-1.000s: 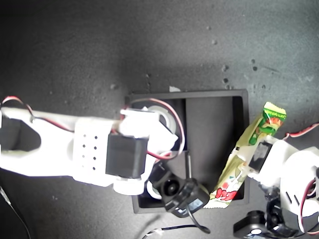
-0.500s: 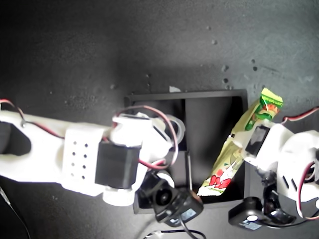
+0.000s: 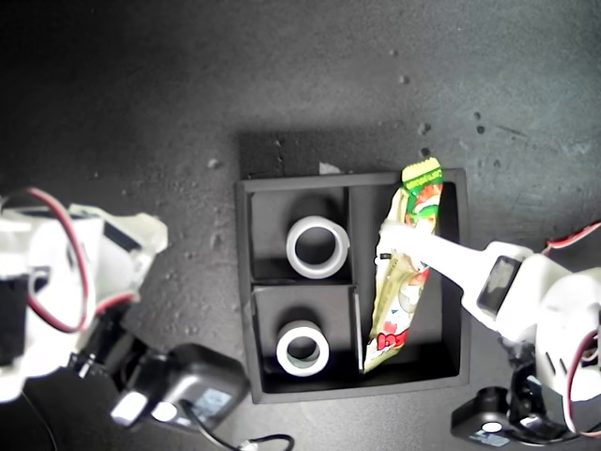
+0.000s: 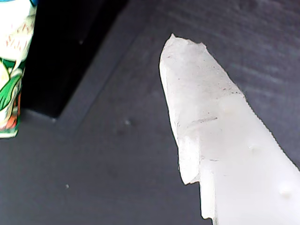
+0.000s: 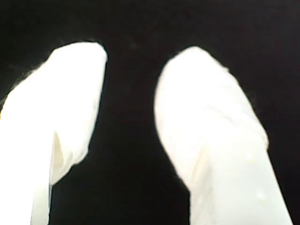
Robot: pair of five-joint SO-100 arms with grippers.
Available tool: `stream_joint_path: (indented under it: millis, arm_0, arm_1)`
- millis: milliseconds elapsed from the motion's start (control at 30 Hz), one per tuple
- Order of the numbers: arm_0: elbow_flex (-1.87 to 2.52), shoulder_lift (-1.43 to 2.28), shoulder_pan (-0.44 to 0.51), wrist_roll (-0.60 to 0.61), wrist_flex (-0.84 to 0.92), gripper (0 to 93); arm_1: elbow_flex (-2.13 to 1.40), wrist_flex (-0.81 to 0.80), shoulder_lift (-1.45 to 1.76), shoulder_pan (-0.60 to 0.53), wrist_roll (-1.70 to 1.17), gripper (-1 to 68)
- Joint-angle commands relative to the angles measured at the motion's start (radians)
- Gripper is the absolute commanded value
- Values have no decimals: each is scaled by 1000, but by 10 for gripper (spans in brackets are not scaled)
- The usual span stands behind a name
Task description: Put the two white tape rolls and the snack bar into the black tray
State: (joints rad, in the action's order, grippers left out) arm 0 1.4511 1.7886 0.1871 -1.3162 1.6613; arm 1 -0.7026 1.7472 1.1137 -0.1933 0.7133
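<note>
Snack bar now lies in black tray, arm not yet withdrawn

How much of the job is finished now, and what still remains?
Both white tape rolls sit in the black tray: the first roll and second roll, each in a small compartment. The snack bar lies in the long compartment, with my first gripper on it. My second gripper is open, empty. Remaining: withdraw.

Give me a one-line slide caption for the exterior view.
Black tray holding both white tape rolls in its small compartments, the snack bar in the long one.
</note>
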Motion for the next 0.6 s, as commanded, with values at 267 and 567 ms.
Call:
stream_joint_path:
  millis: [267, 567]
  arm_0:
    - [1149, 830, 193, -252, -615, 1]
    - [1384, 904, 178, -241, -738, 1]
  arm_1:
    - [-500, 9, 638, 25, 723, 45]
    - [-1894, -742, 1795, 130, 611, -5]
